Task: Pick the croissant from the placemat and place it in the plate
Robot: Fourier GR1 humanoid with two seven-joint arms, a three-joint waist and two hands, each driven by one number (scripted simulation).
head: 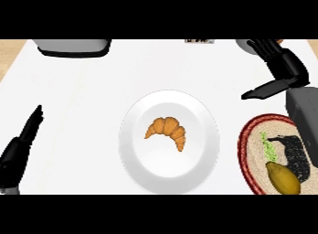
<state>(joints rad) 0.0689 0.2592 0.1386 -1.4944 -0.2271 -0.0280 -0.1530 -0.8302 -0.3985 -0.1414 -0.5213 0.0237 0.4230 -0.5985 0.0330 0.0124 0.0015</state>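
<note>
One croissant (167, 131) lies on the white plate (138, 160), delivered; the right robot hand (278, 59) hangs above the placemat (251, 151), fingers relaxed, holding nothing; the left robot hand (18, 151) rests straight-fingered.

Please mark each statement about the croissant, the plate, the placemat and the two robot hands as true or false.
1. The croissant lies on the white plate. True.
2. The right robot hand holds the croissant. False: it is raised over the counter, apart from the croissant, holding nothing.
3. The placemat is to the right of the plate. True.
4. The placemat is bare. False: a yellow-brown food item lies on it.
5. The left robot hand touches the plate. False: it is at the left edge, apart from the plate.
</note>
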